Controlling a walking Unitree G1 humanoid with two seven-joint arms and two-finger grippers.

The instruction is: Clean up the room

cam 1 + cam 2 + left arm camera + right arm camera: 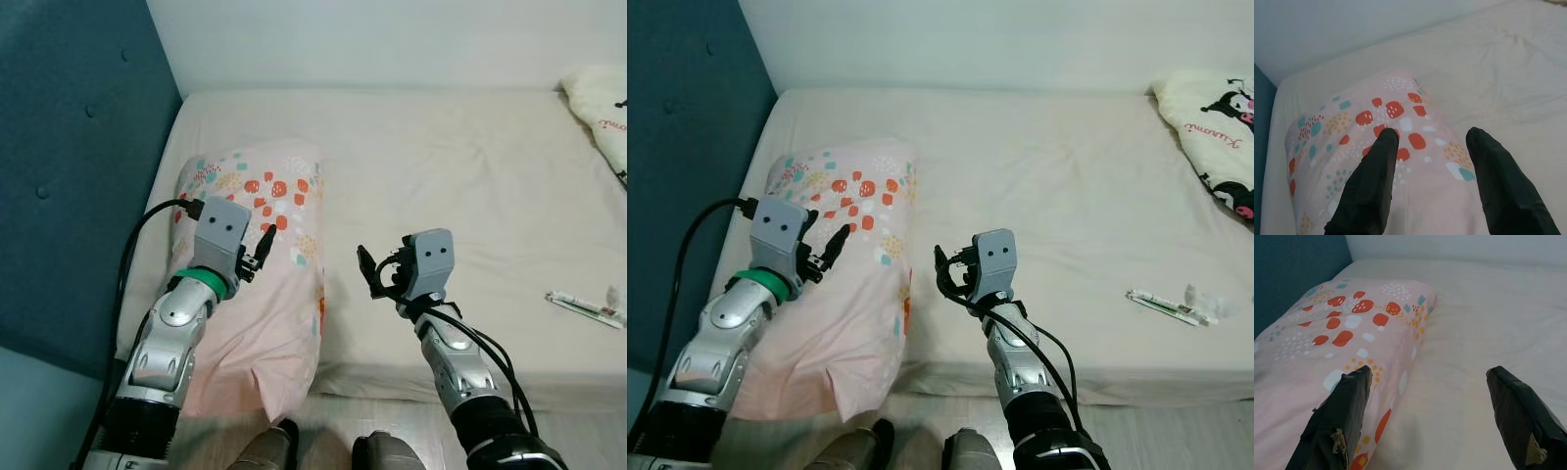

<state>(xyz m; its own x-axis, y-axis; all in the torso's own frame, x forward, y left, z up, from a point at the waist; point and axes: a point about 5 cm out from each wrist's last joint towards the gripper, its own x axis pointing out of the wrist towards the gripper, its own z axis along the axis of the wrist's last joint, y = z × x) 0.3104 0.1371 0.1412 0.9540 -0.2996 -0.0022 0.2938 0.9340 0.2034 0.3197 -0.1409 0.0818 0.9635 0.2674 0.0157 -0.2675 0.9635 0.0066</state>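
I look down from the robot's head at a bed covered by a cream fitted sheet [441,166], set against a dark teal padded headboard [69,166] on the robot's left. A pale pink pillow printed with red, teal and yellow spots [260,284] lies on the left part of the bed beside the headboard, its near end hanging over the mattress edge.

My left gripper [263,250] hovers well above the pillow near its middle; in the left wrist view its two black fingers [1371,181] are spread apart with nothing between them, the patterned fabric showing in the gap.

My right gripper [377,266] hangs over bare sheet just beside the pillow's right edge, and its fingers [1339,426] are also wide apart and empty.

Farther right, near the mattress's front edge, lies a thin white wrapped packet [585,306]. At the far right corner sits a cream cushion with a black cartoon print [1215,137].
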